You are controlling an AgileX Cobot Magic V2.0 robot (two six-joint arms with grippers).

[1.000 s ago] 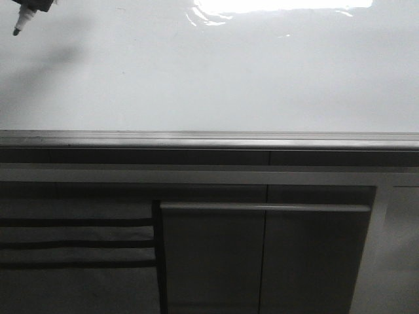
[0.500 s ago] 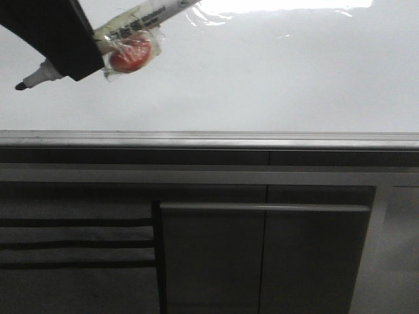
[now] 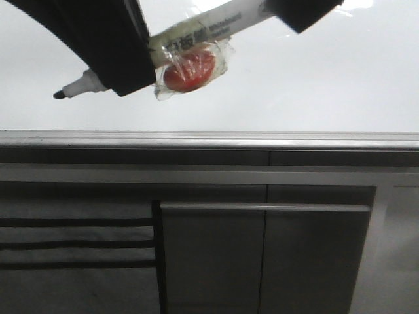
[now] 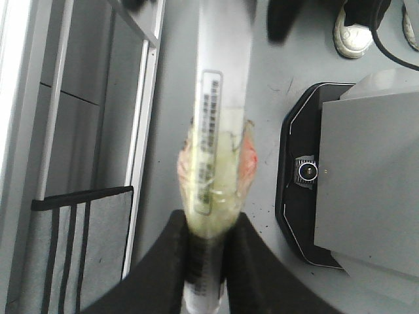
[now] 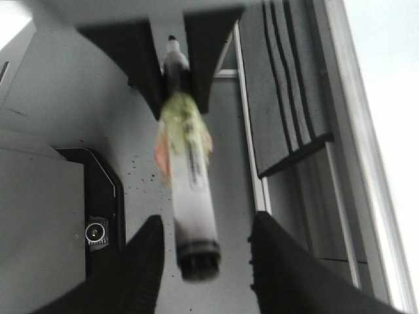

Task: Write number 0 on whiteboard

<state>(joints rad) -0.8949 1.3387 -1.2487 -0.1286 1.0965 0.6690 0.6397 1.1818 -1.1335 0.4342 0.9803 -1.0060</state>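
Note:
The whiteboard (image 3: pixel 308 85) fills the upper part of the front view, glossy with glare. No number 0 shows on it. My left gripper (image 3: pixel 127 72) is shut on a white marker (image 3: pixel 216 26) near its black tip (image 3: pixel 60 95), which points left in front of the board. A red object wrapped in clear tape (image 3: pixel 190 69) clings to the marker. The left wrist view shows the left gripper (image 4: pixel 208 255) clamped on the marker barrel (image 4: pixel 222 98). My right gripper (image 5: pixel 204 261) is open, its fingers on either side of the marker's rear end (image 5: pixel 196 252) without touching.
The board's grey metal frame edge (image 3: pixel 209 139) runs across the front view. Below it are grey cabinet panels (image 3: pixel 262 255) and a black-striped panel (image 3: pixel 72 242). A black and grey base unit (image 4: pixel 327 176) stands on the floor.
My left gripper has moved down and to the right with the marker, further into the front view. My right gripper has come into view at the top around the marker's rear end.

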